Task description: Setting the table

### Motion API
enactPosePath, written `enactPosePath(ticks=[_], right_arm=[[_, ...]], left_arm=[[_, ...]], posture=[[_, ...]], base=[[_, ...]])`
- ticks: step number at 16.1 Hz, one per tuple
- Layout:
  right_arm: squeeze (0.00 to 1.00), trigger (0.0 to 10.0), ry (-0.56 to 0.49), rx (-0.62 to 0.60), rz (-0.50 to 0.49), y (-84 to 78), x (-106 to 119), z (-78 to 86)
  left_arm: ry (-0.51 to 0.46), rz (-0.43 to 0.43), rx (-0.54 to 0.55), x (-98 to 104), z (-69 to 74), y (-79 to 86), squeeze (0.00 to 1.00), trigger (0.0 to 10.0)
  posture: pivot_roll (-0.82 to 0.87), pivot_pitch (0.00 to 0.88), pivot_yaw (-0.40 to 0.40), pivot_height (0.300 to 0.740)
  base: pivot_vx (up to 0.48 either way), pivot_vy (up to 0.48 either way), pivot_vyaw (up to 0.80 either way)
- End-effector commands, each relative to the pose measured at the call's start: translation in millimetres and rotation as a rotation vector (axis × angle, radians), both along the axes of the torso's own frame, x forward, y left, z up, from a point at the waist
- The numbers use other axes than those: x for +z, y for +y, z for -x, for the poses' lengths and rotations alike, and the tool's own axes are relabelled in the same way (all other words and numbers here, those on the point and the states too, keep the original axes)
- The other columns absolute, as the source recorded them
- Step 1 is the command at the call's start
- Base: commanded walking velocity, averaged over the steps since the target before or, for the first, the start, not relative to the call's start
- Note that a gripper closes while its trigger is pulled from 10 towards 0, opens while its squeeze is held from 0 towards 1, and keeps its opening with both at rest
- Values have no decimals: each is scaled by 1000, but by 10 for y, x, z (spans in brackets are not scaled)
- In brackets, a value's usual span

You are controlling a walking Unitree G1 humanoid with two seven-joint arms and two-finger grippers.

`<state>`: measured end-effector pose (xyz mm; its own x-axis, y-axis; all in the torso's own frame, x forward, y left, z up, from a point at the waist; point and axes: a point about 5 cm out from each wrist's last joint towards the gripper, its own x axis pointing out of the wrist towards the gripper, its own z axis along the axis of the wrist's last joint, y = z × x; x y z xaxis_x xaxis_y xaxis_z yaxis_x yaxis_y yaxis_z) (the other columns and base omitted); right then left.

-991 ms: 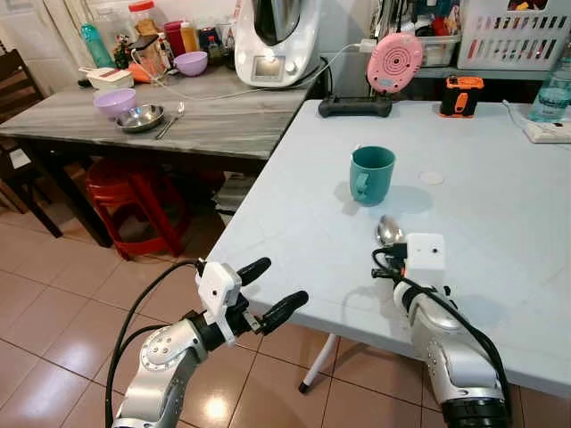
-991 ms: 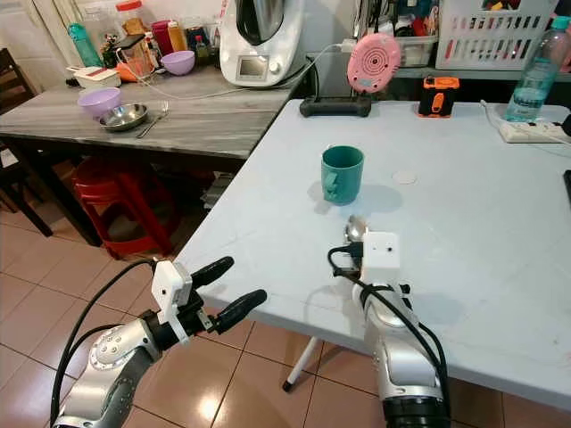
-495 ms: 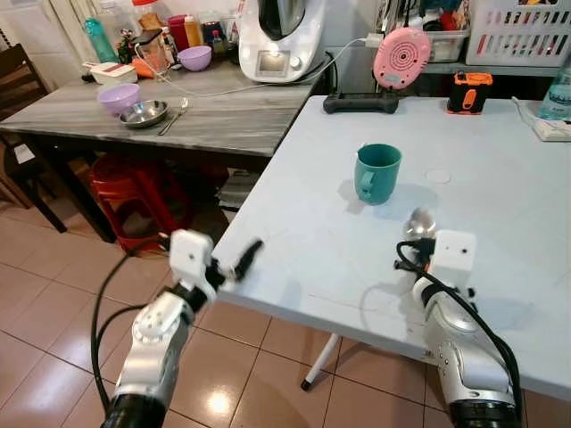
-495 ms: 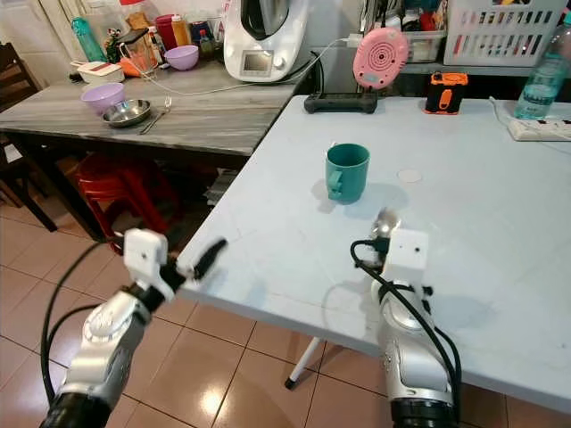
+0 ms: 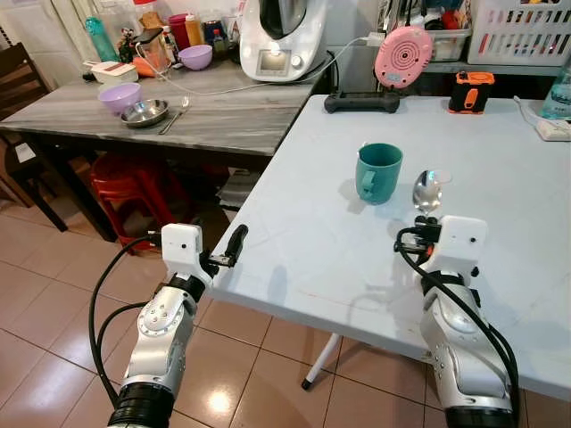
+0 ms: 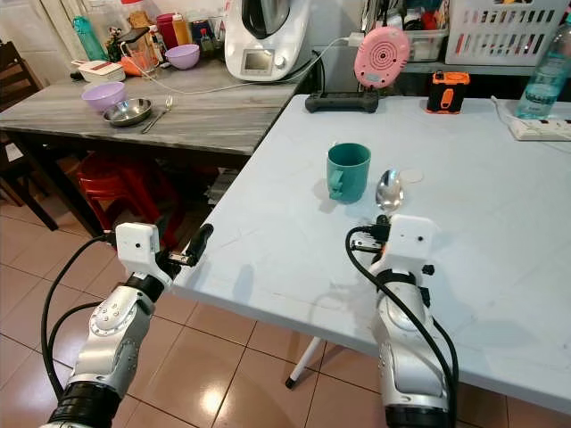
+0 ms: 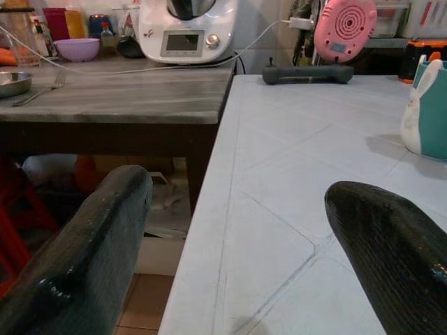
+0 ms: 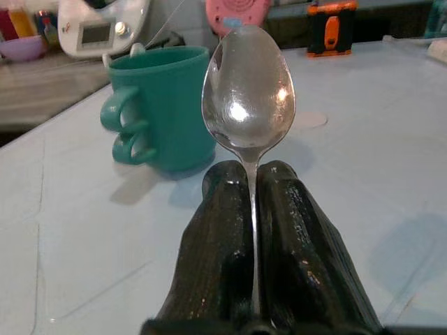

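A teal mug (image 5: 378, 172) stands upright on the white table (image 5: 303, 241). My right gripper (image 8: 248, 183) is shut on the handle of a silver spoon (image 8: 248, 98). The spoon's bowl (image 5: 427, 190) points forward and hovers just right of the mug, a little above the tabletop. My left gripper (image 7: 237, 230) is open with nothing between its fingers. It is held level at the table's front left edge (image 5: 234, 246), pointing forward along the table's left side, with the mug (image 7: 427, 105) off to the right.
A grey wooden side table (image 5: 214, 120) to the left carries a purple bowl (image 5: 118, 95), a steel bowl (image 5: 144, 113), a fork and a kitchen machine (image 5: 281, 40). A red stool (image 5: 125, 192) stands beneath it. A pink round device (image 5: 402, 55) and an orange tool (image 5: 467, 92) sit at the white table's far edge.
My right gripper has raised the spoon a little, close to the mug. My left gripper has turned and moved in to the table's front edge.
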<state>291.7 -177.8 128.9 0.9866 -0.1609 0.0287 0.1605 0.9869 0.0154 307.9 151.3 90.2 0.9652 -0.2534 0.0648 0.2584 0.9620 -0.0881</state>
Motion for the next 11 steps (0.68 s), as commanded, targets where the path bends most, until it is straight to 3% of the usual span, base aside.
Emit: enactPosePath(ticks=[1,3,11], right_arm=[[0,10000,-62,32,22,62,105,9],[0,10000,-54,34,-8,70,96,6],[0,10000,-72,45,8,87,103,-5]], left_arm=[[-16,-5,22,42,-37,19,0,10000],[-18,-4,19,45,-48,3,0,10000],[-34,-11,4,43,-61,-36,0,10000]], posture=[[-147,0,143,740],[-148,0,142,740],[-148,0,147,740]], base=[[0,0,0],[0,124,0],[0,332,-750]])
